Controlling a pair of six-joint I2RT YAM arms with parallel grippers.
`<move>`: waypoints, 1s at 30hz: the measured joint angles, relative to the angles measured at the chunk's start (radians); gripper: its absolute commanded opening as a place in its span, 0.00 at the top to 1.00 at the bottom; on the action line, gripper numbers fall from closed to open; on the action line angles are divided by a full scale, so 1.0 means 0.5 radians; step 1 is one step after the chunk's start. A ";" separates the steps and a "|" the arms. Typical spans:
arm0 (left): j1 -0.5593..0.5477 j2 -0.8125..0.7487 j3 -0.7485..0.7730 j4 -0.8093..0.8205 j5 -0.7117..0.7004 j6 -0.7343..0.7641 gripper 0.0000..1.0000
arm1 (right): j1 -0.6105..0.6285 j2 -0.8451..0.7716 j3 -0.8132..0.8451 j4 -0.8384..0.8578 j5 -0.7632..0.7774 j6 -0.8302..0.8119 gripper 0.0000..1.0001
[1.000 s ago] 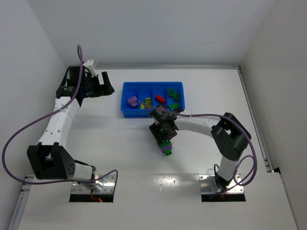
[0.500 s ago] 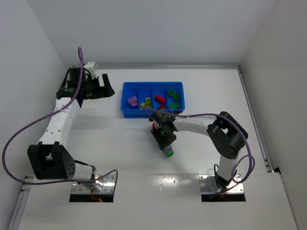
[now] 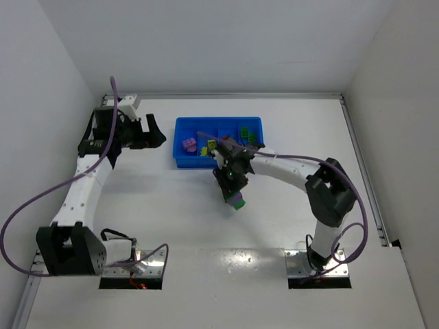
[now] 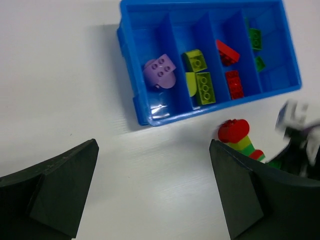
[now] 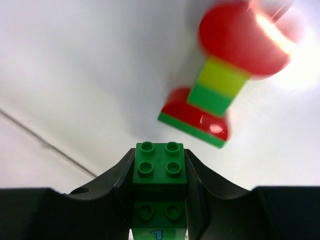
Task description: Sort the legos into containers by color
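Observation:
The blue tray [image 3: 180, 159] holds a purple brick [image 4: 160, 71] in its first compartment, yellow-green bricks [image 4: 200, 75] in the second, red bricks [image 4: 230, 67] in the third and green bricks [image 4: 254, 39] in the fourth. My right gripper [image 5: 160, 156] is shut on a green brick [image 5: 160, 167]; in the top view the held piece [image 3: 238, 201] shows green and purple, just in front of the tray. A mixed red, yellow-green and green stack [image 5: 222, 85] lies on the table ahead of it, also in the left wrist view [image 4: 239, 140]. My left gripper [image 4: 152, 192] is open and empty, left of the tray.
White walls close the table at the back and both sides. The right arm [image 3: 288, 168] reaches across the front of the tray's right half. The left arm [image 3: 86, 171] runs along the left wall.
My right gripper has moved a little up and toward the tray with the green brick still in it. My left gripper has shifted slightly toward the front of the table.

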 measured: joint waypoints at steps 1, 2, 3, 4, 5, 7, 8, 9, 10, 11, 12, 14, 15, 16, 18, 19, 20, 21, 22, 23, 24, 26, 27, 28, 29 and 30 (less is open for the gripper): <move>-0.005 -0.076 -0.051 0.014 0.029 0.015 0.00 | -0.042 -0.021 0.085 -0.007 -0.021 -0.010 1.00; -0.017 -0.165 -0.100 0.033 0.069 0.036 0.00 | -0.098 -0.039 0.187 -0.033 -0.061 -0.012 1.00; -0.029 -0.272 -0.152 0.065 0.114 0.069 0.00 | -0.163 -0.060 0.294 -0.038 -0.105 -0.010 1.00; -0.044 -0.364 -0.199 0.101 0.157 0.100 0.00 | -0.226 -0.076 0.396 -0.041 -0.147 0.005 1.00; -0.069 -0.458 -0.246 0.135 0.204 0.129 0.00 | -0.308 -0.088 0.511 -0.038 -0.208 0.036 1.00; -0.169 -0.640 -0.344 0.201 0.286 0.222 0.00 | -0.459 -0.117 0.673 0.011 -0.332 0.117 1.00; -0.233 -0.708 -0.385 0.224 0.308 0.276 0.02 | -0.542 -0.137 0.716 0.043 -0.415 0.179 1.00; -0.314 -0.762 -0.426 0.240 0.336 0.352 0.03 | -0.608 -0.157 0.742 0.070 -0.483 0.238 1.00; -0.390 -0.793 -0.461 0.246 0.351 0.436 0.03 | -0.674 -0.172 0.748 0.097 -0.558 0.309 1.00; -0.461 -0.817 -0.484 0.252 0.368 0.528 0.03 | -0.739 -0.182 0.748 0.117 -0.647 0.390 1.00; -0.533 -0.830 -0.507 0.261 0.380 0.631 0.03 | -0.792 -0.184 0.742 0.146 -0.739 0.475 1.00; -0.671 -0.838 -0.545 0.267 0.367 0.847 0.03 | -0.853 -0.184 0.690 0.236 -0.902 0.652 1.00; -0.739 -0.827 -0.570 0.278 0.342 0.959 0.03 | -0.868 -0.184 0.643 0.295 -0.994 0.748 1.00; -0.813 -0.817 -0.603 0.291 0.320 1.065 0.05 | -0.874 -0.184 0.600 0.346 -1.064 0.824 1.00; -0.989 -0.821 -0.693 0.351 0.224 1.265 0.06 | -0.872 -0.173 0.523 0.417 -1.190 0.967 1.00; -1.070 -0.833 -0.752 0.401 0.172 1.350 0.06 | -0.871 -0.168 0.497 0.449 -1.242 1.025 1.00; -1.187 -0.866 -0.855 0.518 0.089 1.457 0.10 | -0.868 -0.163 0.474 0.487 -1.292 1.091 1.00; -1.265 -0.896 -0.936 0.582 0.025 1.534 0.10 | -0.863 -0.156 0.461 0.521 -1.328 1.141 1.00; -1.358 -0.924 -1.025 0.671 -0.064 1.617 0.12 | -0.858 -0.152 0.453 0.552 -1.360 1.186 1.00; -1.451 -0.945 -1.105 0.769 -0.149 1.688 0.15 | -0.855 -0.150 0.449 0.589 -1.383 1.230 1.00; -1.553 -0.961 -1.201 0.908 -0.272 1.765 0.16 | -0.853 -0.149 0.444 0.626 -1.407 1.270 1.00; -1.698 -0.958 -1.315 1.090 -0.451 1.878 0.18 | -0.841 -0.149 0.427 0.692 -1.441 1.338 1.00; -1.791 -0.933 -1.369 1.218 -0.557 1.942 0.20 | -0.836 -0.149 0.405 0.737 -1.456 1.382 1.00; -1.864 -0.904 -1.404 1.337 -0.652 1.990 0.22 | -0.834 -0.149 0.384 0.760 -1.465 1.416 1.00; -1.934 -0.866 -1.436 1.476 -0.742 2.040 0.22 | -0.830 -0.148 0.363 0.777 -1.469 1.442 1.00; -1.993 -0.832 -1.461 1.597 -0.820 2.087 0.25 | -0.826 -0.145 0.345 0.785 -1.472 1.468 1.00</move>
